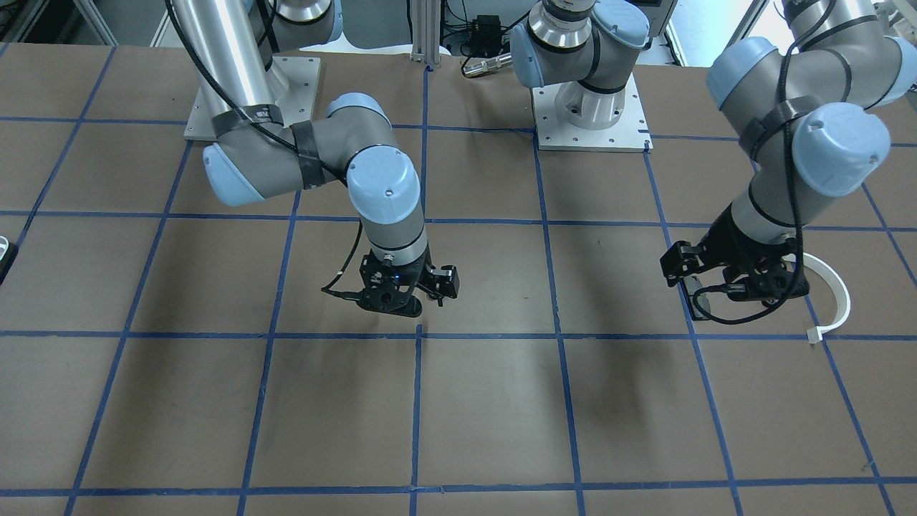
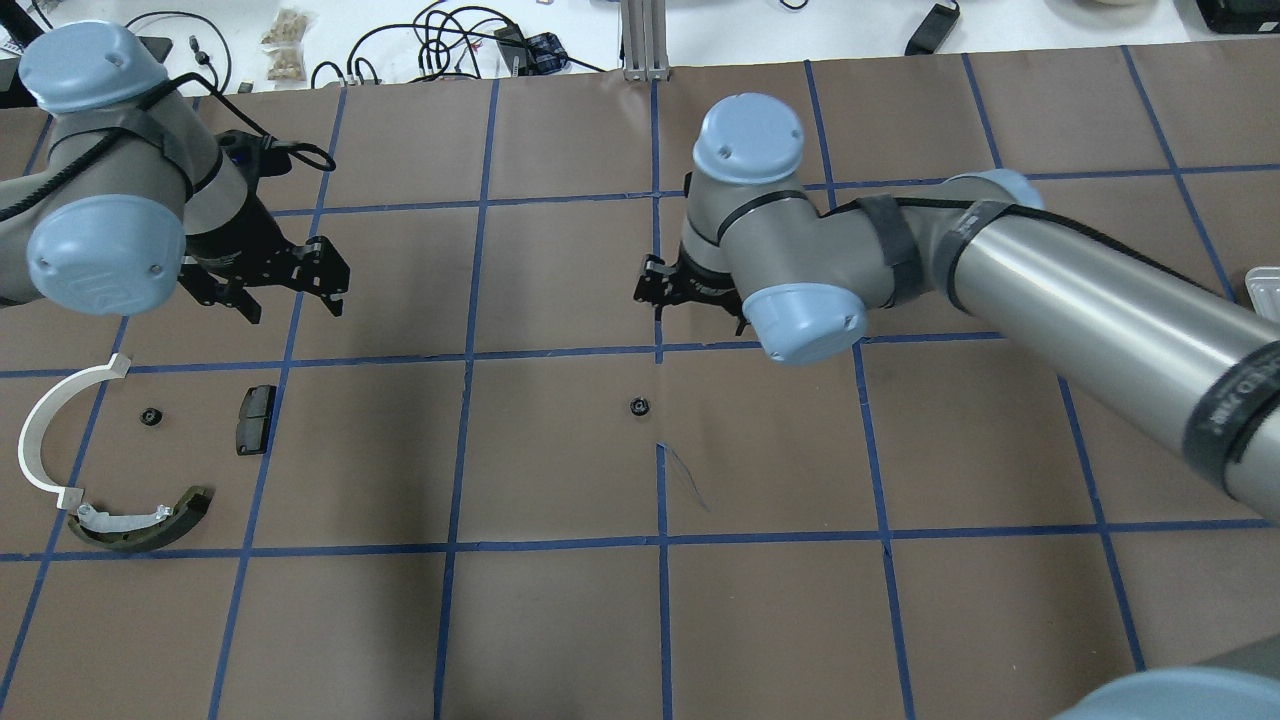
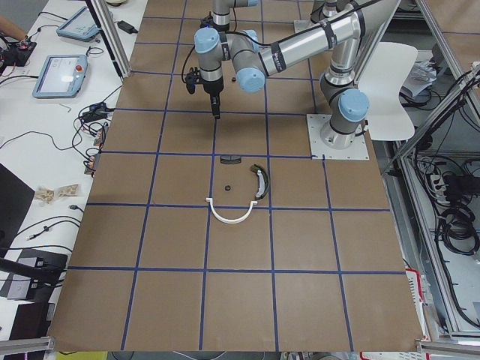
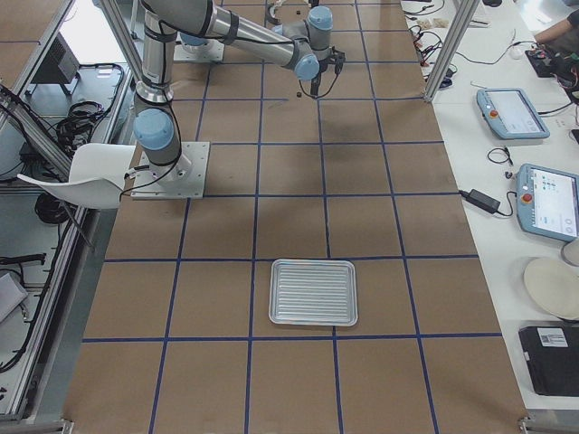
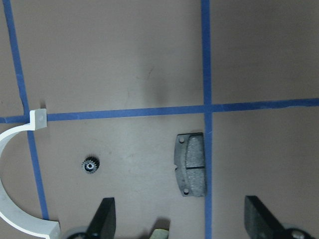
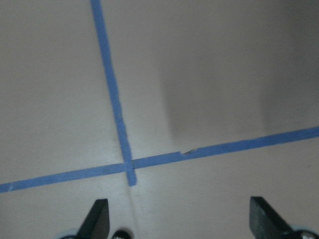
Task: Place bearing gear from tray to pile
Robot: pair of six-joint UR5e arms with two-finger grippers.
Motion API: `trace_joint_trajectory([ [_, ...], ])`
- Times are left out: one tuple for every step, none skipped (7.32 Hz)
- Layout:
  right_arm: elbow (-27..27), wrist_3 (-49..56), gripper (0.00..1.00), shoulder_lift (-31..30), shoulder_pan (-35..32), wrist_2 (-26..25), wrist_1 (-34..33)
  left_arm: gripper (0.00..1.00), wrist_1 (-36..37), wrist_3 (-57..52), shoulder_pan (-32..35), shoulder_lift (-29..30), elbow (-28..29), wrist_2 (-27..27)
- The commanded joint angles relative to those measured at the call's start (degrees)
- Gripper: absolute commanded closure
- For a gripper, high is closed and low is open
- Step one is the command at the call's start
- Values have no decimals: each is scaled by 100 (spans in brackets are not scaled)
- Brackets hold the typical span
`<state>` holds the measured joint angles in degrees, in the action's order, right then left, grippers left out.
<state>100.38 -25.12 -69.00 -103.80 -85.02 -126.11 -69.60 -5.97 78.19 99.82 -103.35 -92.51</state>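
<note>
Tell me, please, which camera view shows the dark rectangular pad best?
The left wrist view: the pad sits close, its holes and centre groove clear. Overhead and exterior left show it small; the other views don't show it clearly.

Pile (image 2: 150,416): gear (image 2: 150,416) between half-ring strip (image 2: 60,392) and pad (image 2: 256,418); curved shoe (image 2: 140,522) below them in the overhead view, seemingly touching the strip's end (table's (image 2: 560,620) left part).
Second gear (image 2: 639,406): mid-table, well apart from the pile.
Tray (image 4: 314,291): table's right end.
</note>
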Motion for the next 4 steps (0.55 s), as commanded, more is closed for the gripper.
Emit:
trace_joint_trajectory([
  [-62,1390,0,-585,936,-41,750,9,52,665,379,64,-45,66],
  [-62,1657,0,-901,1236,-232,1215,9,69,998,607,125,-54,75],
  [-71,2373,0,-1235,1352,-478,1664,9,400,1428,940,282,-54,84],
  [-71,2546,0,-1543,1405,-498,1990,9,586,1876,1300,510,-63,75],
])
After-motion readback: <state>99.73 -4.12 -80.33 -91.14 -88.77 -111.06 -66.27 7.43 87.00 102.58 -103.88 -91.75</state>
